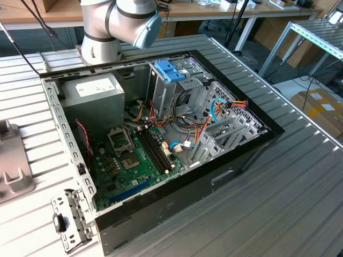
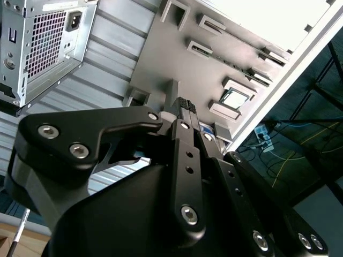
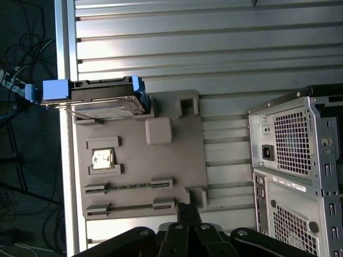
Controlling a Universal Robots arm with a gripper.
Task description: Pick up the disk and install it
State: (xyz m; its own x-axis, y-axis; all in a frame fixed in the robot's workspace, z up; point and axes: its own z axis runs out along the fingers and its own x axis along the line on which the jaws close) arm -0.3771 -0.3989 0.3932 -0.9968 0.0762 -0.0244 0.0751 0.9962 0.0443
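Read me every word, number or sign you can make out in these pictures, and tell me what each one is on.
No text here is legible.
White label on the power supply: print too small to read.
Label strip on the computer case rear panel: too blurred to read.
Visible face of the disk: any print too blurred to read.

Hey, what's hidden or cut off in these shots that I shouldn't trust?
1. Exterior view: the arm is cut by the top edge, the grey tray by the left edge.
2. Second wrist view: the body of the pincer covers much of the grey tray.
3. First wrist view: the disk hides its far face.
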